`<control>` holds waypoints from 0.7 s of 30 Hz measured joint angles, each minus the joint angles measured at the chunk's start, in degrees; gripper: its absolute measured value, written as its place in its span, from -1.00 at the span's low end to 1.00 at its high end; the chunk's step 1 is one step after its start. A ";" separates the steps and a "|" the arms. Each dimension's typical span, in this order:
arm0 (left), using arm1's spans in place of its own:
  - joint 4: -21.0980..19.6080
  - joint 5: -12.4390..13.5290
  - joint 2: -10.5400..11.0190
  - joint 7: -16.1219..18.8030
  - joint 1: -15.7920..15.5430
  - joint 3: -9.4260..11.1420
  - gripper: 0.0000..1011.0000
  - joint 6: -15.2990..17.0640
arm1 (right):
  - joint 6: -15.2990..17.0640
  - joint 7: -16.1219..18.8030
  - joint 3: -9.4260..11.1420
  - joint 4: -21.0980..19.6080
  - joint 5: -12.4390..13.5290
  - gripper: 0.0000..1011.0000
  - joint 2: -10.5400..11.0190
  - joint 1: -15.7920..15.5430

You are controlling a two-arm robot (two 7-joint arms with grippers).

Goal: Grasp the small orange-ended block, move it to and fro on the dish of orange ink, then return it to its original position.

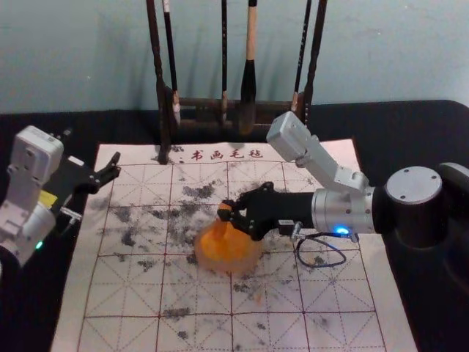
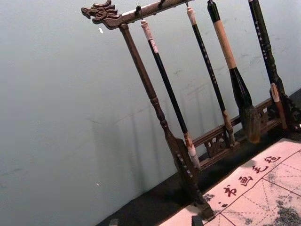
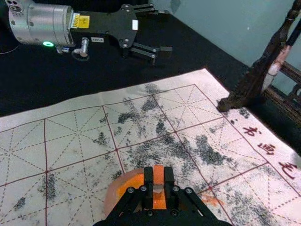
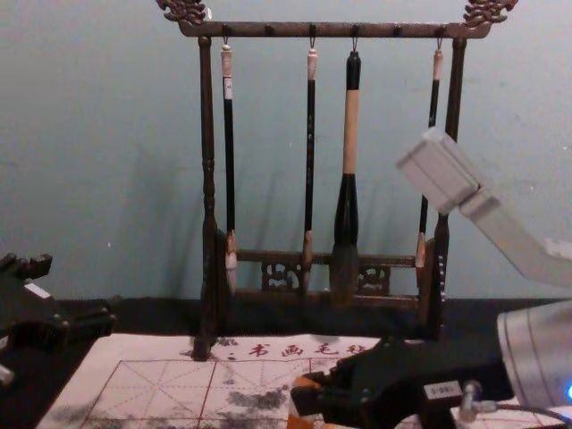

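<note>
Gridded cloth (image 1: 183, 330) lies under the dish (image 1: 248, 265), its orange ink (image 1: 233, 249) below and slightly nearer than the block (image 1: 223, 208), held roughly upright in the right gripper's (image 1: 229, 213) narrowed jaws. Farther from the dish, the left gripper (image 3: 164, 32) waits at left, jaws wide; beyond stands the brush rack (image 1: 194, 103).

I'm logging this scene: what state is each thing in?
Right claw: shut on the block, at the dish
Left claw: open, holding nothing
Block: gripped, orange-ended
Dish: on the mat, holding orange ink
Brushes: four, hanging
Rack: standing upright
Mat: spread out, blotched dark
</note>
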 joint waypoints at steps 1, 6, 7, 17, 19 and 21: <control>0.00 0.00 0.00 0.00 0.00 0.00 0.98 0.00 | 0.02 -0.04 0.09 -0.03 0.00 -0.74 0.04 -0.04; 0.00 0.00 0.00 0.00 0.00 0.00 0.98 0.00 | 0.12 -0.28 0.69 -0.55 0.20 -0.74 0.48 -0.39; 0.00 0.00 0.00 0.00 0.00 0.00 0.98 0.00 | 0.12 -0.31 0.79 -0.67 0.24 -0.74 0.57 -0.47; 0.00 0.00 0.00 0.00 0.00 0.00 0.98 0.00 | 0.25 -0.63 1.52 -1.87 0.51 -0.74 1.81 -1.48; 0.00 0.00 0.00 0.00 0.00 0.00 0.98 0.00 | 0.30 -0.67 1.59 -2.01 0.54 -0.74 1.99 -1.64; 0.00 0.00 0.00 0.00 0.00 0.00 0.98 0.00 | 0.36 -0.69 1.65 -2.18 0.56 -0.74 2.16 -1.81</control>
